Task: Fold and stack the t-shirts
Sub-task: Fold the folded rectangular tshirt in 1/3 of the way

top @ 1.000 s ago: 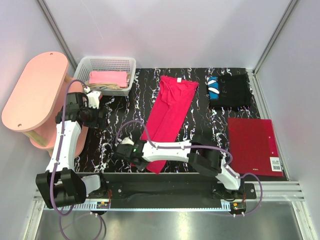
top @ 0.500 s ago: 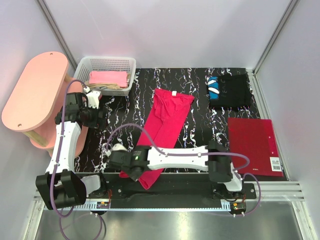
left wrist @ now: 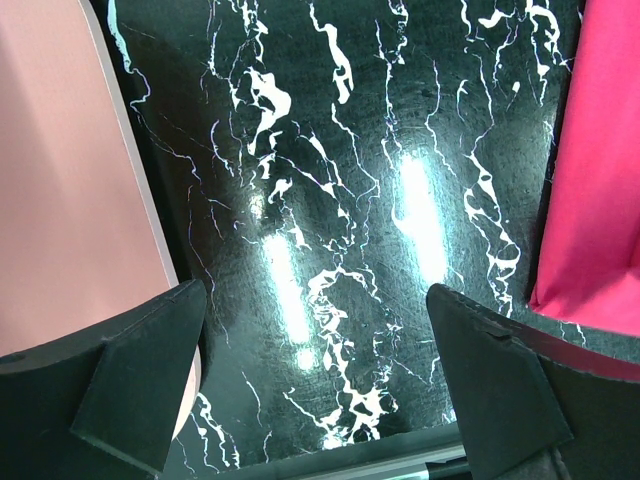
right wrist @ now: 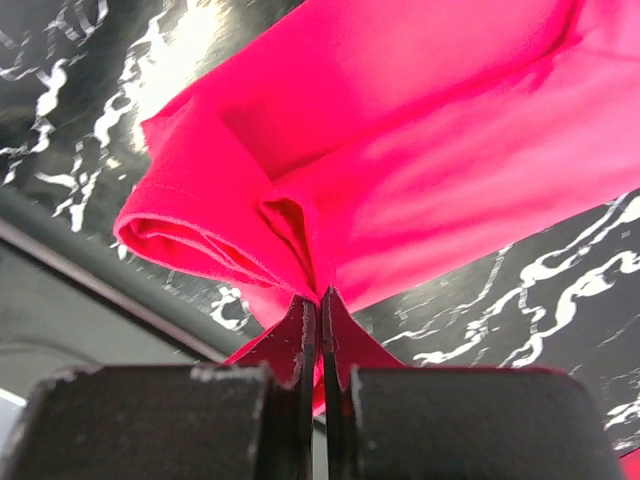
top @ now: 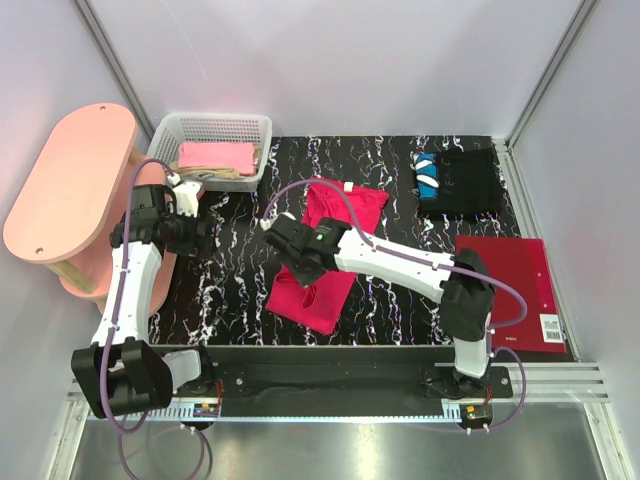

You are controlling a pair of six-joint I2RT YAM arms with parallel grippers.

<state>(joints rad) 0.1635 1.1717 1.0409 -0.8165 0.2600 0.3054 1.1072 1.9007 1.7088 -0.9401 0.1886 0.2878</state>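
The worktop [top: 240, 290] is a black slab veined with white, glossy enough to throw back two bright lamp patches in the left wrist view. Plain white walls close it in at the back and on both sides. A pink oval-topped stand [top: 70, 180] sits off its left edge.

At the back left stands a white mesh basket [top: 212, 127] holding a folded pink tee [top: 215, 157] with a beige one [top: 222, 176] under it. At the back right lies a folded black tee [top: 470, 185] with a blue-white patch [top: 427, 175]. In front of it lies a flat dark-red rectangle [top: 505, 285] bearing a barcode label.

The crimson t-shirt [top: 310, 300] lies in the middle, its white neck tag [top: 348, 186] toward the back. The right arm reaches across it and hides its centre from above. The right hand [right wrist: 322, 300] is clamped on a bunched fold of this shirt, lifted off the slab. The left hand [left wrist: 315, 292] hovers over bare worktop near the stand, fingers spread wide and holding nothing.
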